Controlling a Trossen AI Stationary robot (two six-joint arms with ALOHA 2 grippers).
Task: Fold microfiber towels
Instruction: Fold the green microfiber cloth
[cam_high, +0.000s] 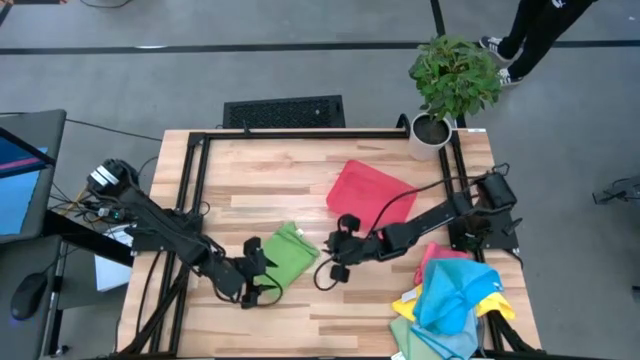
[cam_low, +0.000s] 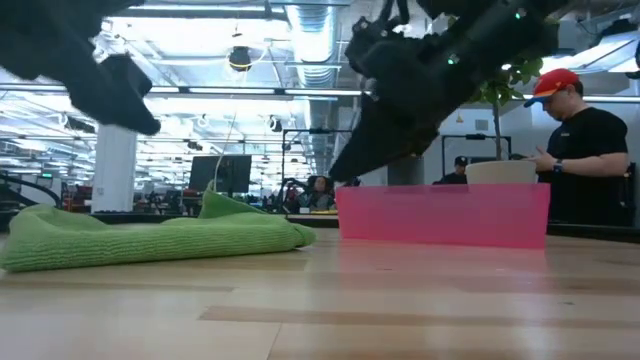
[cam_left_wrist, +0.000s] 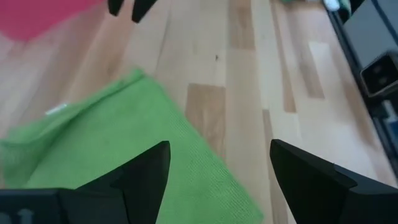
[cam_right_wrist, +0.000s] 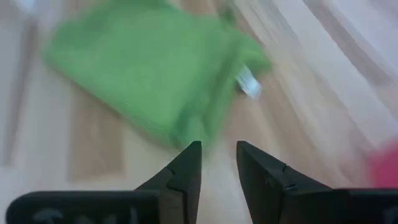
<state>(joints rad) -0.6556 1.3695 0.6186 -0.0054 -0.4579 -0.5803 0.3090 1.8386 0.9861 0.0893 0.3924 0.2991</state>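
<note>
A green microfiber towel (cam_high: 289, 254) lies folded on the wooden table, left of centre; it also shows in the low view (cam_low: 150, 240). My left gripper (cam_high: 258, 272) hovers open over the towel's near left edge (cam_left_wrist: 112, 155), its fingers wide apart and clear of the cloth (cam_low: 125, 90). My right gripper (cam_high: 338, 250) hangs in the air just right of the towel (cam_right_wrist: 155, 74), its fingers a narrow gap apart and empty (cam_low: 385, 130). A pile of light blue, yellow, pink and green towels (cam_high: 452, 300) lies at the near right corner.
A red tray (cam_high: 365, 188) lies behind the right gripper, toward the far side, and shows pink in the low view (cam_low: 440, 215). A potted plant (cam_high: 450, 85) stands at the far right corner. A person (cam_low: 580, 140) stands beyond the table.
</note>
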